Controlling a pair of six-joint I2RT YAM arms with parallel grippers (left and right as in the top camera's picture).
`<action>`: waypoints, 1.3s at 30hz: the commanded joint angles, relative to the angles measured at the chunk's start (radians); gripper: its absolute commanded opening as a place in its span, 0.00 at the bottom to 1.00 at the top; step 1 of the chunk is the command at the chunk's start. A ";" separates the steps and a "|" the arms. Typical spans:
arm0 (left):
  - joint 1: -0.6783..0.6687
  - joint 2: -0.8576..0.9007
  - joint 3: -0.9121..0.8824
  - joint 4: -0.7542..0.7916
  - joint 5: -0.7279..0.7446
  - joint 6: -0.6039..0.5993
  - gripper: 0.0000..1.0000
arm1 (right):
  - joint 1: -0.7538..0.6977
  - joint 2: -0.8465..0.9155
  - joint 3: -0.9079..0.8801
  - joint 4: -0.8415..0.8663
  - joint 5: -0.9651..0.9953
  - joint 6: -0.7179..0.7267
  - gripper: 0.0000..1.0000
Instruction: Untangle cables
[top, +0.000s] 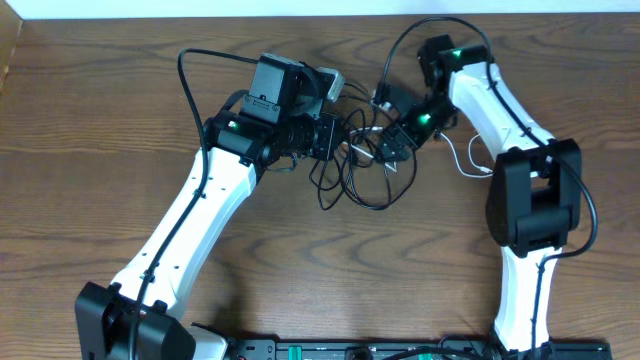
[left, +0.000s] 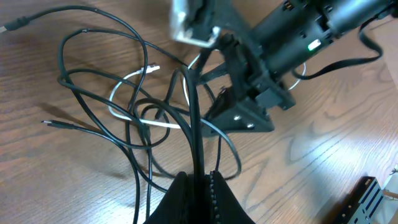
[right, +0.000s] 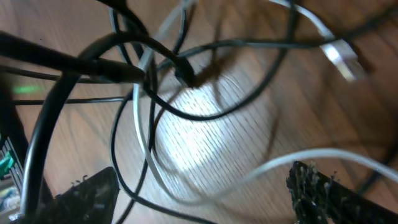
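Looking from overhead, we find the cables (top: 360, 185) knotted on the table (top: 90, 130). Left wrist: our left gripper (left: 200, 177) clamps the black cable (left: 194, 118). Right wrist, blurred: right gripper (right: 199, 193) seemingly spread, holding nothing. Cords look light, limp; we'd grip near a plug (left: 153, 67).

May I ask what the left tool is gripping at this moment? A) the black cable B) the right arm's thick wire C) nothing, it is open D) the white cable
A: in the left wrist view the left tool is shut on the black cable, which rises from between its fingertips; the white cable lies outside its grip.
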 joint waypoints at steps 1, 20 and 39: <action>0.006 0.000 0.010 0.001 0.013 -0.005 0.08 | 0.019 0.051 -0.004 0.011 -0.026 -0.021 0.77; 0.006 0.000 0.010 0.001 0.013 -0.005 0.07 | -0.045 0.031 0.050 0.000 0.050 0.229 0.01; 0.015 0.000 0.010 -0.003 -0.023 -0.005 0.08 | -0.622 -0.374 0.413 0.000 0.444 0.677 0.01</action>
